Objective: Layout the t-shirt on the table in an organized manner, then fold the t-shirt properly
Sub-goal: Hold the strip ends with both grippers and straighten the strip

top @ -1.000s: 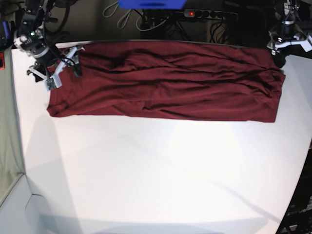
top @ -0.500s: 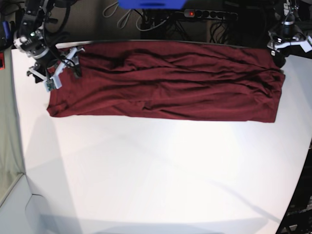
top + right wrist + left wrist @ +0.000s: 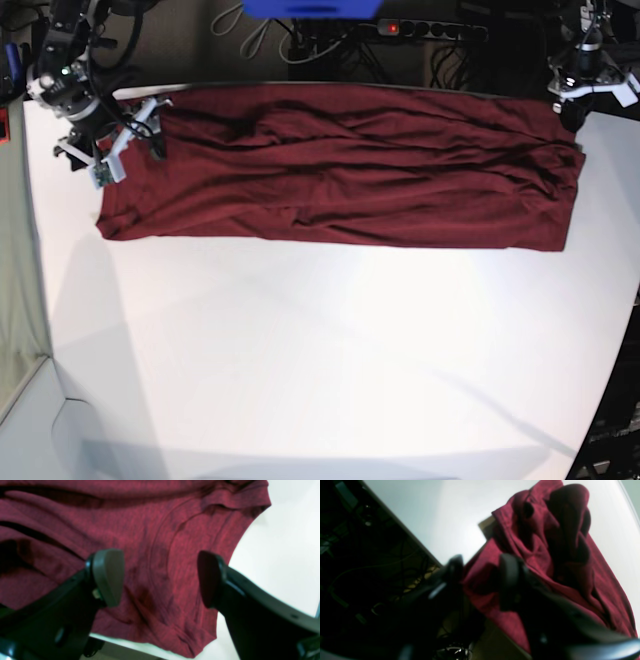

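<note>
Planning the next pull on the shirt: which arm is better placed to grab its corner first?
Probably the left. The left gripper already has a fold of the t-shirt between its narrowed jaws at the table edge; the right gripper hangs wide open above the cloth.

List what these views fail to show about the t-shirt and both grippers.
- Left gripper: left wrist view is dark and blurred; whether it pinches the t-shirt is unclear.
- Base view: left gripper too small, partly cut off at the top edge.
- Shirt's underside: hidden against the table.
- Right gripper: jaws apart, contact unclear.
</note>
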